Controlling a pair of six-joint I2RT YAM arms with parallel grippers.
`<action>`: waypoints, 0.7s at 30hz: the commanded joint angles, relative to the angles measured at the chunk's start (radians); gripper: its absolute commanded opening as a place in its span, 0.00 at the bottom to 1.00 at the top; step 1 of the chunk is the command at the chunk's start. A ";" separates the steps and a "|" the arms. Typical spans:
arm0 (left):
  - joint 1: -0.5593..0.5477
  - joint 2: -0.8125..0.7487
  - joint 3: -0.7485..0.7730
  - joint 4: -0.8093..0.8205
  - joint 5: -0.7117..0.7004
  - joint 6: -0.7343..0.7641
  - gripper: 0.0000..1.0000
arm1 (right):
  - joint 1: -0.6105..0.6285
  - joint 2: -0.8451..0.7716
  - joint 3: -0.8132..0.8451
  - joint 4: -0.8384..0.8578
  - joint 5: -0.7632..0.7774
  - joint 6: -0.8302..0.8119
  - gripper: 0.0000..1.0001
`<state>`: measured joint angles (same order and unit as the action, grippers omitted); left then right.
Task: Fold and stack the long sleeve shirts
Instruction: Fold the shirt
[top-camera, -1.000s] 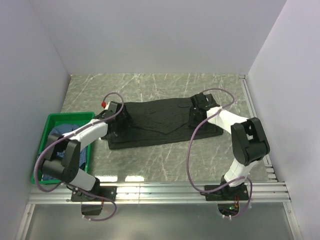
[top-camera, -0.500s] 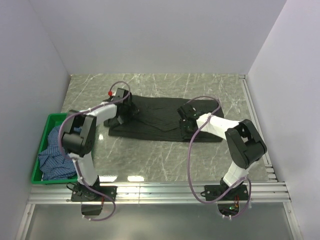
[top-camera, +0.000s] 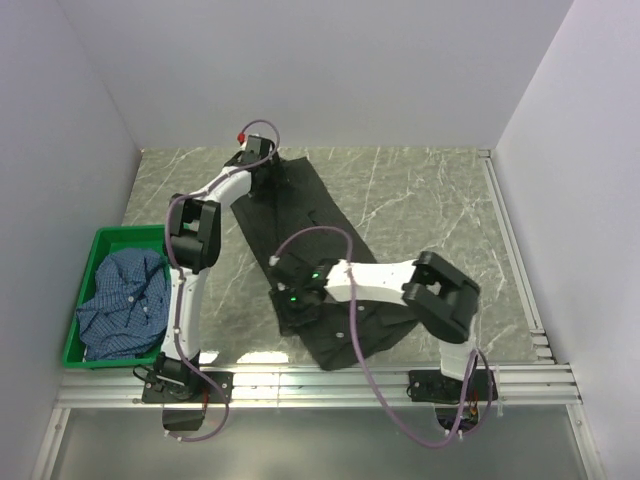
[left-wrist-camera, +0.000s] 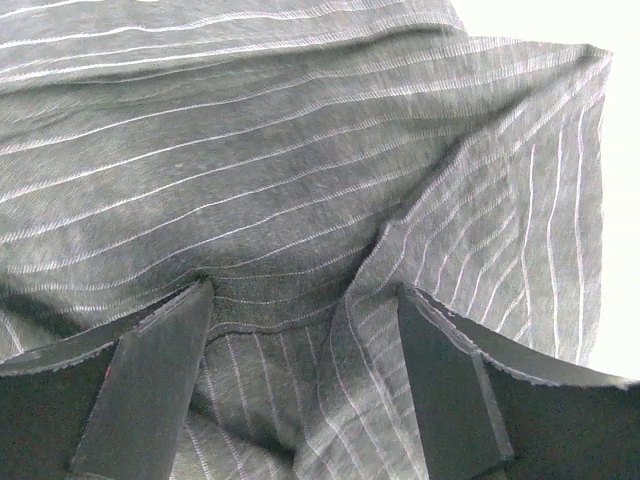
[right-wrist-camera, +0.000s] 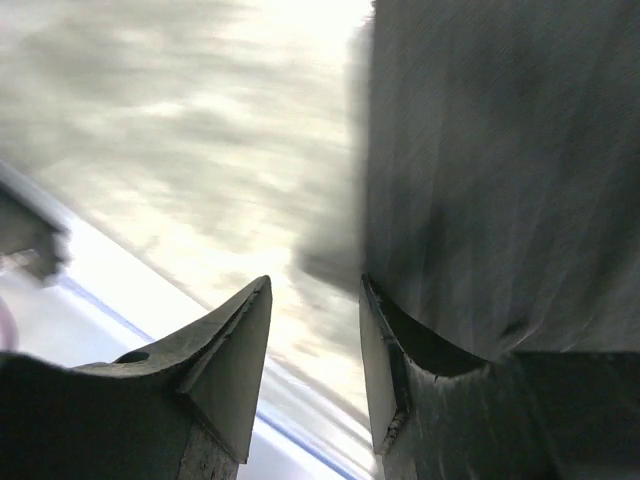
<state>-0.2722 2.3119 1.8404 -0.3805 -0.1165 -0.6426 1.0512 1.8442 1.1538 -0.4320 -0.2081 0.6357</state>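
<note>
Black pinstriped shirt (top-camera: 315, 215) has swung from crosswise to diagonal between your left jaws, spread apart, and right jaws, grip unclear; probably repositioned for folding.

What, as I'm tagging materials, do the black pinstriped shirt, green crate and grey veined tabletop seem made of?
Black pinstriped shirt: thin woven cloth, matte; it creases and drapes softly. Green crate: rigid moulded plastic, probably; straight thin walls, even colour. Grey veined tabletop: marble-like veining with glare; stone or printed laminate, unclear.
</note>
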 joint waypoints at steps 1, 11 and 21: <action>0.013 0.118 0.153 0.022 0.049 0.101 0.82 | 0.033 0.076 0.168 0.006 -0.058 0.009 0.48; 0.033 -0.046 0.192 0.155 0.118 0.121 0.86 | -0.042 -0.124 0.141 -0.126 0.237 -0.093 0.48; 0.005 -0.575 -0.327 -0.009 -0.029 -0.192 0.89 | -0.260 -0.247 -0.043 -0.180 0.334 -0.168 0.55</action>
<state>-0.2459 1.8381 1.6283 -0.3576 -0.1226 -0.7109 0.8047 1.6104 1.1294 -0.5728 0.0654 0.5133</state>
